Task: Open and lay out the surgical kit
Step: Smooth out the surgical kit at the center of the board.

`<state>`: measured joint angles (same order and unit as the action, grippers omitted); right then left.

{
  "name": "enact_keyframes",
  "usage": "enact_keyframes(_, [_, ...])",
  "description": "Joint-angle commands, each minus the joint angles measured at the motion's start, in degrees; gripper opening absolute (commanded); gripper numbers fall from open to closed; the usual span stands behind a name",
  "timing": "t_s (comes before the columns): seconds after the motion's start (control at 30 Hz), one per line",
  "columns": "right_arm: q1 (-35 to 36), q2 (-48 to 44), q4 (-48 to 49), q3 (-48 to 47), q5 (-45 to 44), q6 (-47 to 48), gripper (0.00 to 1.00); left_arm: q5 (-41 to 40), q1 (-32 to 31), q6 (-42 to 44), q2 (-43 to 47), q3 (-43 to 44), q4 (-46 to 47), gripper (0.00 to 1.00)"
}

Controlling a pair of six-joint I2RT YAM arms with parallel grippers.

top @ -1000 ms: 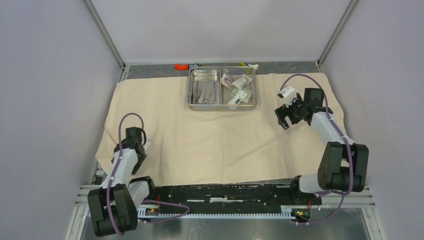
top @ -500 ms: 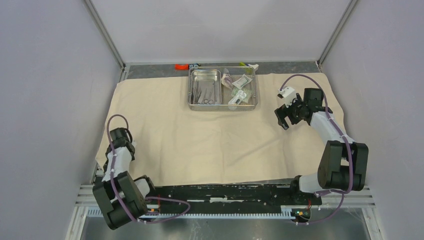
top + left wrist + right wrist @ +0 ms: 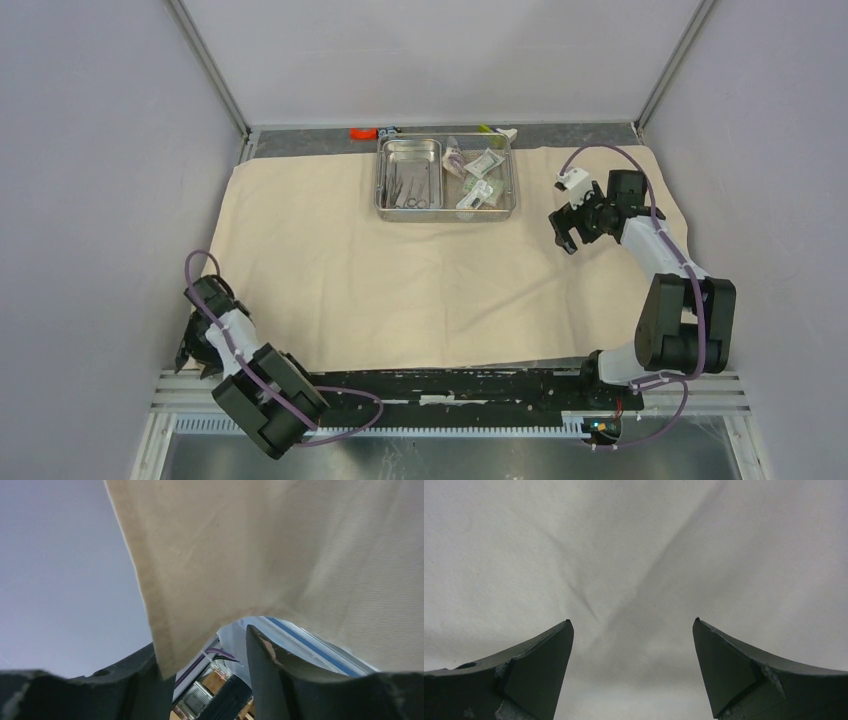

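We see the beige cloth wrap [image 3: 400,280] spread flat over most of the bench, its far edge near the back wall and its near edge just short of the arm bases. On its far middle part stands the shiny rectangular steel tray [image 3: 514,186]. A smaller inner tray [image 3: 412,152] sits in its left half and holds thin metal instruments [image 3: 410,192], too small for us to tell apart. The right half of the big tray holds the small sealed packets [image 3: 480,175], lying loosely against one another.

The left tool [image 3: 198,350] is low at the near left corner of the cloth, by the edge of the bench. In the left wrist view its jaws stand partly apart, with a clear gap between them. The hemmed corner of the cloth [image 3: 280,555] hangs down in front of the left tool [image 3: 202,640], its tip lying against one finger [image 3: 145,680]; we see nothing pinched.

The right tool [image 3: 563,235] hovers above the right part of the cloth, to the right of the tray and apart from it. The right wrist view shows the right tool [image 3: 632,620] spread wide and holding nothing, with creased cloth [image 3: 634,545] below.

A small orange piece [image 3: 361,132] lies on the bare bench behind the cloth.
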<state>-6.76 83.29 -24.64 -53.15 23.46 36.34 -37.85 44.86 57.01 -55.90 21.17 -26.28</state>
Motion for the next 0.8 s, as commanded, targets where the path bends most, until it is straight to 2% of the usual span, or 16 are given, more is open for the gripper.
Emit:
enact_keyframes(0.0, [-0.1,0.9,-0.1,-3.3,1.7,0.5,0.97,-1.1,3.5,4.4,1.9,0.3,2.8,0.62])
enact_keyframes(0.07, [-0.1,0.9,-0.3,-3.4,1.7,0.6,0.97,-1.0,3.7,3.9,1.8,1.8,2.5,0.65])
enact_keyframes(0.13, [-0.2,0.4,-0.8,-3.2,1.2,0.7,0.97,2.7,3.6,0.7,1.6,6.2,-1.4,0.73])
enact_keyframes(0.33, [-0.8,-3.5,-2.2,-1.5,-3.7,1.4,0.97,21.5,0.7,-14.1,-3.0,26.3,-18.4,0.9])
enact_keyframes(0.43, [-2.9,-5.7,-3.1,-0.5,-6.8,2.4,0.97,26.4,-5.6,-19.8,-5.4,31.5,-20.6,0.99])
enact_keyframes(0.63, [-9.7,-12.0,-10.2,0.1,-9.4,8.1,0.97,30.5,-22.0,-31.2,-11.6,36.6,-17.6,1.0])
enact_keyframes(0.77, [-12.2,-17.2,-14.4,3.1,-14.9,14.2,0.98,34.4,-26.6,-35.0,-16.3,39.6,-14.8,1.0])
